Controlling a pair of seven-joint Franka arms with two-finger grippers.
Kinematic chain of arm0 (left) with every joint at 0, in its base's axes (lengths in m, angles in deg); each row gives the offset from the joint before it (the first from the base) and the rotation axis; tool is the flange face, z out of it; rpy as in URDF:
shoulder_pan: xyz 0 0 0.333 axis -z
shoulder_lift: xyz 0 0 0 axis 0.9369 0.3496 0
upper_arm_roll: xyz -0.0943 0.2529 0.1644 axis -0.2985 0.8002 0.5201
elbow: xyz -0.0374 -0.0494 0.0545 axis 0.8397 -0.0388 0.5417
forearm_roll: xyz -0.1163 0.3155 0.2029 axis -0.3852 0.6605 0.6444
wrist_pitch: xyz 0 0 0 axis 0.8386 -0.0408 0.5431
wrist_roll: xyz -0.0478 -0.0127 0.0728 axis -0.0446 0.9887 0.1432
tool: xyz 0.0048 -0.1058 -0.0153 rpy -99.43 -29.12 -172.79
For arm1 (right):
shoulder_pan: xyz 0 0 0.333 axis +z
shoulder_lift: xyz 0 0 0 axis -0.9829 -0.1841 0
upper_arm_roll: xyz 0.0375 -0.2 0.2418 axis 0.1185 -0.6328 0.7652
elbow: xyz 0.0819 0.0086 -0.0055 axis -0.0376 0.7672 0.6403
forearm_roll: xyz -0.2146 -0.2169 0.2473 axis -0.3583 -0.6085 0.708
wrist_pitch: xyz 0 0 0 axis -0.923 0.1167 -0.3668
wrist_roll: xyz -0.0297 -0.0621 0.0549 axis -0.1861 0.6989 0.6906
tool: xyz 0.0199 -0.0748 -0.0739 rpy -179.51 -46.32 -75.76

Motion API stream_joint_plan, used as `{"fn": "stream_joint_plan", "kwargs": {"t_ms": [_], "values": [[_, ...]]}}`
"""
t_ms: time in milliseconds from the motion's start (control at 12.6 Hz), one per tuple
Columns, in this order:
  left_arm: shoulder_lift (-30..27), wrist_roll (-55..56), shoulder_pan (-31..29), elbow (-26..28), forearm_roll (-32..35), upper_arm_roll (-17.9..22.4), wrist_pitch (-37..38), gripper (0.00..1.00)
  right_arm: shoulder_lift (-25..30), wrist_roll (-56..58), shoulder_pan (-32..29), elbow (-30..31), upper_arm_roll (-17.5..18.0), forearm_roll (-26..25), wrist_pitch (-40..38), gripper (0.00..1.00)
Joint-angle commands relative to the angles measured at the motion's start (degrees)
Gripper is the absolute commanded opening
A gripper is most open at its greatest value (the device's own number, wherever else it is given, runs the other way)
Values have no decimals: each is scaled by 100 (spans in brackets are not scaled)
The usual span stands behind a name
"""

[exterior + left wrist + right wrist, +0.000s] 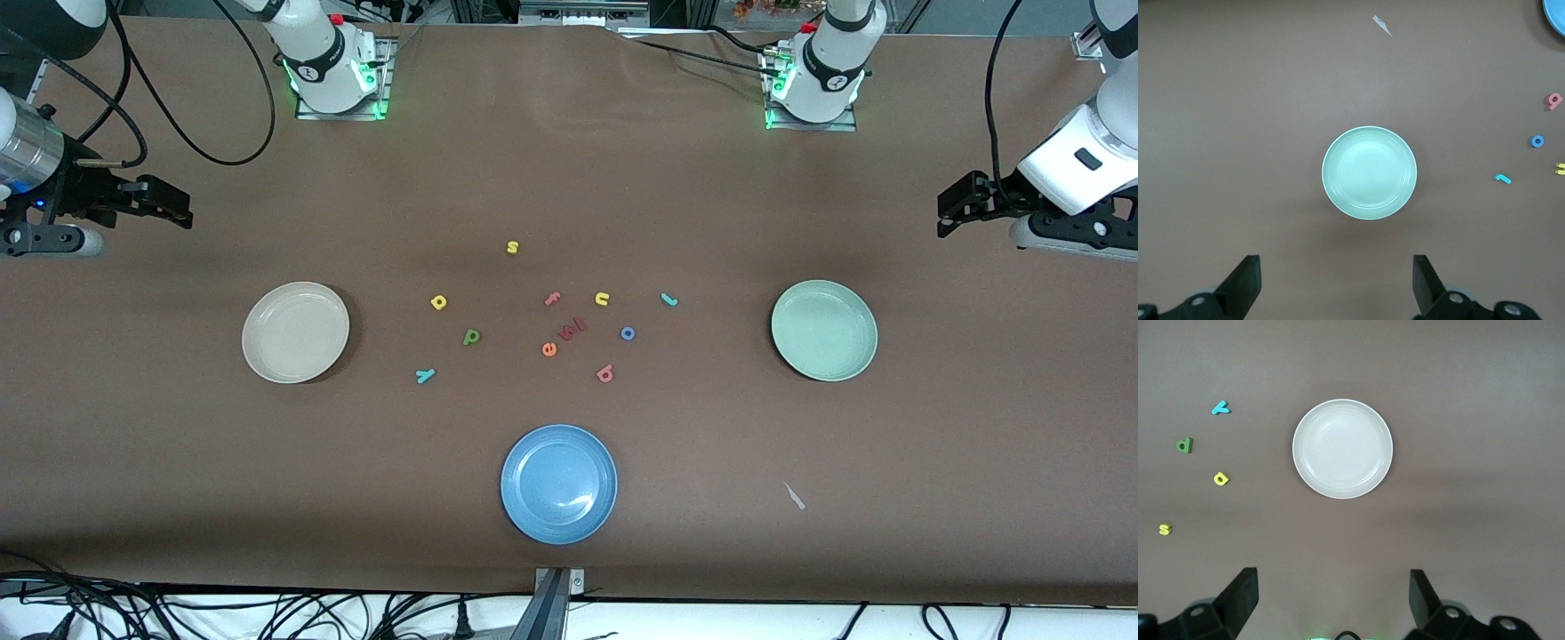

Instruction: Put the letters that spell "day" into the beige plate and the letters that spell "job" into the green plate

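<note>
The beige plate (295,332) (1342,449) lies empty toward the right arm's end, the green plate (824,330) (1369,172) empty toward the left arm's end. Between them lie the yellow "a" (438,302), green "d" (472,336), teal "y" (425,375), teal "j" (669,300), blue "o" (628,333) and salmon "b" (605,373). My left gripper (956,209) (1336,283) hangs open over bare table at its end. My right gripper (169,204) (1331,600) hangs open over bare table at the other end. Neither holds anything.
A blue plate (558,483) sits empty nearest the front camera. Other letters lie among the task's: yellow "s" (512,247), pink "f" (552,299), yellow "u" (602,299), orange "e" (548,348), dark red ones (573,328). A white scrap (794,496) lies near the front edge.
</note>
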Motion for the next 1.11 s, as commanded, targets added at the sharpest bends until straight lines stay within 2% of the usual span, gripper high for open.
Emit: {"fn": "stream_joint_plan", "kwargs": {"t_ms": [0,79,476,873,1032], "values": [[120,-33,20,34,74,-35,116,100,19,86,-61,-22,19,104,-62,100],[174,-7,55,25,74,-52,343,100,19,86,-61,-22,19,104,-62,100],[586,299,108,25,-5,-183,363,100,10,59,-53,-13,46,112,-220,100],[1034,2520,187,7,-180,-736,161,100,-25,15,18,109,238,200,-300,100],[1184,3547,257,25,-180,-983,30,100,-60,-11,26,267,336,567,-177,100]]}}
